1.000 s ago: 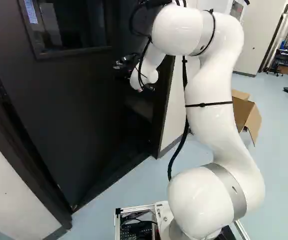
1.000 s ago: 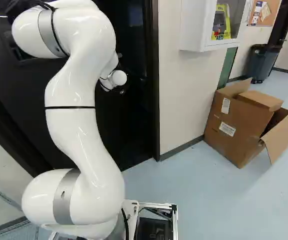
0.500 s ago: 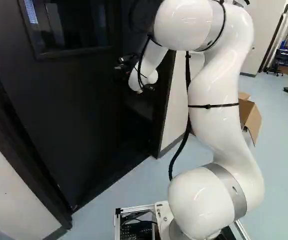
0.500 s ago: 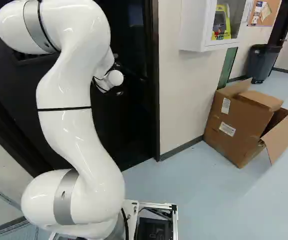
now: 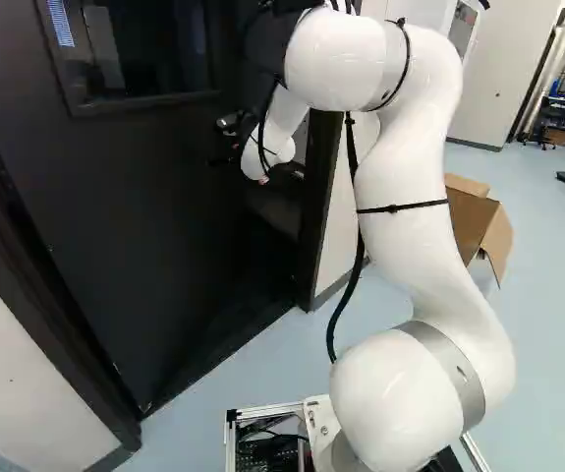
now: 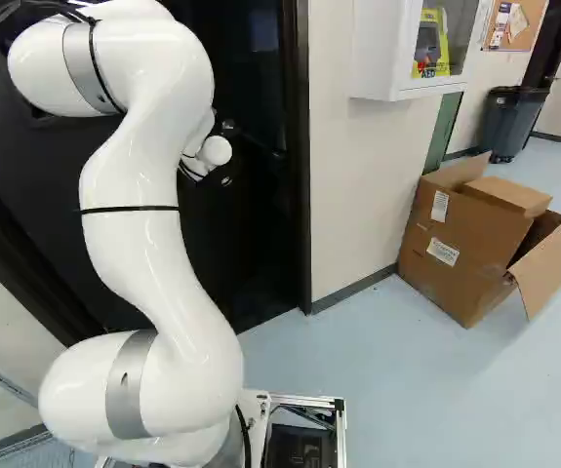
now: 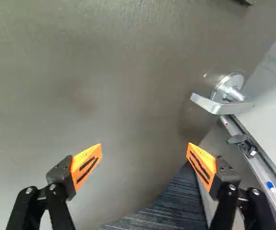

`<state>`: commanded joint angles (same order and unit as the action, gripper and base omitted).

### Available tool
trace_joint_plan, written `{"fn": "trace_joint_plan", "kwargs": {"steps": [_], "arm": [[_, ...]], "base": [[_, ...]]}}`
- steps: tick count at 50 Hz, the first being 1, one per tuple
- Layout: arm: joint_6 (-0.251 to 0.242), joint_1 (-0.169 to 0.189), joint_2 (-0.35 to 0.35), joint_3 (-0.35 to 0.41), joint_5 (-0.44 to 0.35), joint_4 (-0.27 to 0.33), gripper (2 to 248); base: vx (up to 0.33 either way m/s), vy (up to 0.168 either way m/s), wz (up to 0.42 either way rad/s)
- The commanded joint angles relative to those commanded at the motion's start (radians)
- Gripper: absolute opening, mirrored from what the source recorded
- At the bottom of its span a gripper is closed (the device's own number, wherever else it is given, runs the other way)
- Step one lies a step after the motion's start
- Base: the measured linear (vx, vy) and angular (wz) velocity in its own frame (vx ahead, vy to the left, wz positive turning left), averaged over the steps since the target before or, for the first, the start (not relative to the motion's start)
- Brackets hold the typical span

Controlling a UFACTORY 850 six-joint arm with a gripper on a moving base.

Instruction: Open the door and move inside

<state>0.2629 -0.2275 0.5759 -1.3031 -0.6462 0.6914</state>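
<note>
Two fingers (image 7: 86, 164) stand spread on the gripper (image 5: 231, 138), hard to make out against the dark door (image 5: 144, 216) in the left base view; the handle (image 7: 224, 106) sits ahead, to one side.

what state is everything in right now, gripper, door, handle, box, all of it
gripper: open, nothing between its fingers
door: partly open
door handle: not gripped
cardboard box: open, flaps sticking out
wall cabinet: looks shut
bin: upright

An open cardboard box (image 6: 456, 249) stands by a wall (image 6: 358, 185) bearing a white cabinet (image 6: 382, 58).
</note>
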Motion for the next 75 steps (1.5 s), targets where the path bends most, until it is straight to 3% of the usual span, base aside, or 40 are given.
{"fn": "trace_joint_plan", "kwargs": {"steps": [44,75], "arm": [[0.0,-0.084,0.149,-0.201,0.0,0.0,247],[0.0,-0.066,0.003,-0.004,0.0,-0.022,247]], "base": [[0.002,0.0,-0.001],[0.0,0.0,0.0]]}}
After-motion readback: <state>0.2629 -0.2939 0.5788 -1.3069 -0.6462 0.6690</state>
